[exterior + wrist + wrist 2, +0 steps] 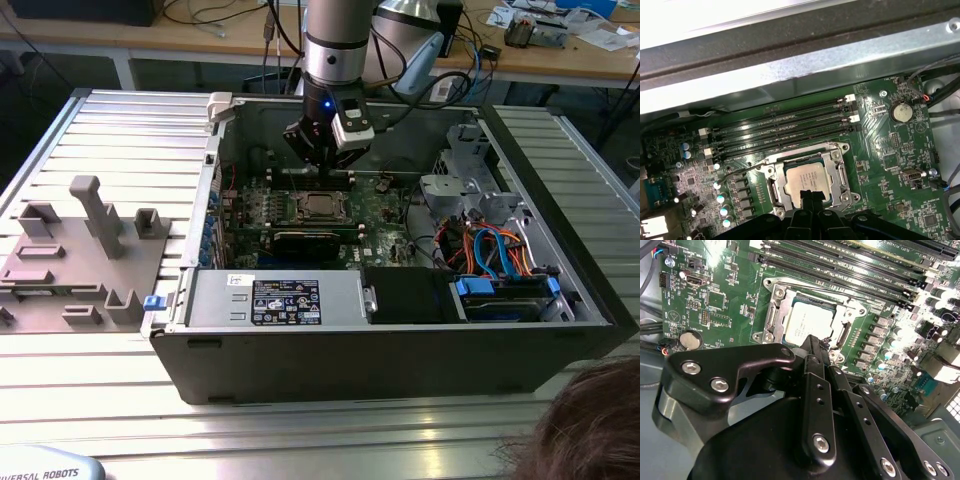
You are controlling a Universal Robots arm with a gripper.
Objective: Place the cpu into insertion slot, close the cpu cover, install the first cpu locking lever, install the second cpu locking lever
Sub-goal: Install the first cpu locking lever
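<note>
The black claw (812,342), fingers clenched together and grasping nothing, hovers over the silver-topped square cpu (807,325) seated in the metal-rimmed insertion slot (771,315), apparently positioned for pressing.

A dark label (286,301) with white print sits on the grey power box (210,298), about 7 o'clock from the chip (320,206). The chip's top carries fine print. Neither is legible.
</note>
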